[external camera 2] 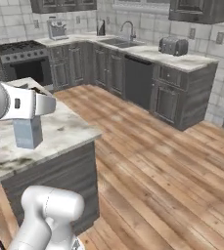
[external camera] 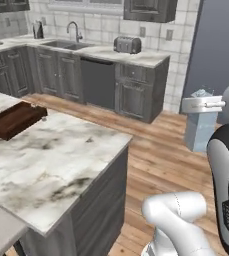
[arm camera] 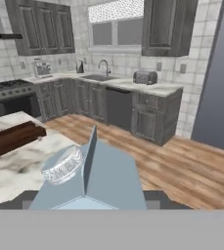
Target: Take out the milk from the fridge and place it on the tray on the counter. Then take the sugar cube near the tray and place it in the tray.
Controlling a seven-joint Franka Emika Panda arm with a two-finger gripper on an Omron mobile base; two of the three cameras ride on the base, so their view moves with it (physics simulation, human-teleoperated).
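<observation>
My gripper [external camera: 202,106] is shut on the milk [external camera: 200,131], a pale blue-grey carton hanging upright in the air over the wooden floor, to the right of the counter [external camera: 61,160]. From the right base view the milk [external camera 2: 28,133] hangs under the white hand [external camera 2: 30,105], in front of the marble top. The hand view looks down on the gabled top and clear cap of the milk [arm camera: 103,178]. The dark brown tray [external camera: 13,120] lies on the counter's far left part, also seen as the tray [arm camera: 13,137]. A tiny white sugar cube [external camera: 44,119] sits by the tray's right corner. The grey fridge [external camera: 213,50] stands at the right.
A run of grey cabinets with sink [external camera: 66,45], toaster [external camera: 127,45] and dishwasher [external camera: 98,82] lines the back wall. A stove [external camera 2: 25,61] stands at the far left. Open wooden floor [external camera 2: 157,156] lies between the island and the cabinets.
</observation>
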